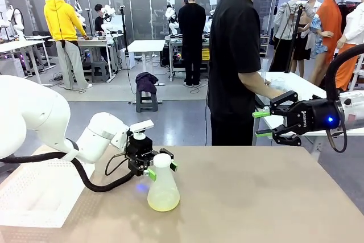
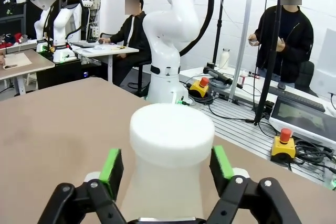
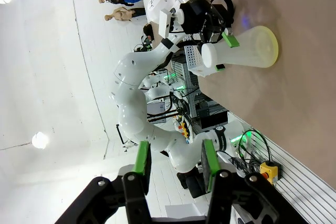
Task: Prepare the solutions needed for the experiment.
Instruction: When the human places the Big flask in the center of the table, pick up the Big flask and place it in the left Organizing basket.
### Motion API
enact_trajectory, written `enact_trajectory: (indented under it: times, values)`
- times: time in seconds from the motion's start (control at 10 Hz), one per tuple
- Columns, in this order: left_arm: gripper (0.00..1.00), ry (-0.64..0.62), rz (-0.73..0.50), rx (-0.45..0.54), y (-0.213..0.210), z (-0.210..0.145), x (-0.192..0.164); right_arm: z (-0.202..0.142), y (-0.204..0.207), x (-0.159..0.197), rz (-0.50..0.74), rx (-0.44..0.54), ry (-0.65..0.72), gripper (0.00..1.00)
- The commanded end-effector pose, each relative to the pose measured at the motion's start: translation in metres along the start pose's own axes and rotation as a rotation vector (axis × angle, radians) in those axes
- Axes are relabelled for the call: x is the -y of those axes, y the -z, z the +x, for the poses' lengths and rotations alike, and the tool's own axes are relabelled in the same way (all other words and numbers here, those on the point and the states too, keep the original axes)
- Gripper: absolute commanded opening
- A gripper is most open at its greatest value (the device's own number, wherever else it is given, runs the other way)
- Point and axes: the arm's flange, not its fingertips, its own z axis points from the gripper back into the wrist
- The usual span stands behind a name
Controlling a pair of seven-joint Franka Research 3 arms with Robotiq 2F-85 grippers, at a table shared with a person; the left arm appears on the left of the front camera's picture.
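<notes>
The left gripper (image 1: pixel 160 165) brackets the neck of a translucent white conical flask (image 1: pixel 163 189) standing upright on the tan table (image 1: pixel 256 197). Its green pads (image 2: pixel 112 165) lie one on each side of the neck, just below the wide, rounded white rim. In the left wrist view a narrow gap shows between each pad and the neck, so whether the jaws already bear on the flask cannot be told.

The solutions (image 1: pixel 164 200) lie directly below this gripper, in the flared base of the flask: a shallow, clear, pale yellow-green layer reaching only the lowest part of the body, the wall above it cloudy white. In the right wrist view the same liquid (image 3: pixel 269 48) appears as a yellow-green band at the flask's broad end.

The right gripper (image 1: pixel 264 124) hangs above the table's far right, well apart from the flask, its jaws spread with nothing between them. A person in a black shirt (image 1: pixel 234 49) stands just beyond it.
</notes>
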Motion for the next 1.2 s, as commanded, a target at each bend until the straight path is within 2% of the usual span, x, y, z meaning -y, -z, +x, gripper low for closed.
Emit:
enact_trajectory:
  times: [0.0,0.1,0.2,0.3,0.4,0.5,0.6,0.7,0.8,0.9,1.0,1.1]
  values:
    - [0.72,-0.002,-0.036,-0.004,-0.001,-0.004,-0.001,-0.001,-0.001,-0.002,0.005,0.001,-0.005,0.50]
    - [0.75,-0.009,-0.048,0.011,0.001,-0.005,-0.002,-0.001,-0.001,-0.002,0.005,0.001,-0.005,0.50]
    - [0.62,-0.014,-0.054,0.006,0.004,-0.006,-0.003,-0.001,-0.001,-0.002,0.005,0.001,-0.005,0.50]
    - [0.66,-0.016,-0.055,0.004,0.005,-0.007,-0.004,-0.001,-0.001,-0.002,0.005,0.001,-0.005,0.50]
    - [0.53,-0.018,-0.053,0.003,0.006,-0.007,-0.004,-0.001,-0.001,-0.002,0.005,0.001,-0.005,0.50]
    - [0.56,-0.029,-0.060,0.001,0.008,-0.009,-0.005,-0.001,-0.001,-0.002,0.005,0.001,-0.005,0.50]
    - [0.43,-0.035,-0.065,0.000,0.009,-0.011,-0.005,-0.001,-0.001,-0.002,0.005,0.001,-0.005,0.50]
    - [0.46,-0.039,-0.066,0.001,0.010,-0.012,-0.005,-0.001,-0.001,-0.002,0.005,0.001,-0.005,0.50]
    - [0.33,-0.045,-0.068,-0.003,0.012,-0.013,-0.006,-0.001,-0.001,-0.002,0.005,0.001,-0.005,0.50]
    - [0.36,-0.048,-0.072,-0.001,0.013,-0.014,-0.006,-0.001,-0.001,-0.002,0.005,0.001,-0.005,0.50]
    - [0.23,-0.052,-0.071,0.000,0.014,-0.016,-0.006,-0.001,-0.001,-0.002,0.005,0.001,-0.005,0.50]
    - [0.26,-0.052,-0.070,0.000,0.014,-0.016,-0.005,-0.001,-0.001,-0.002,0.005,0.001,-0.005,0.50]
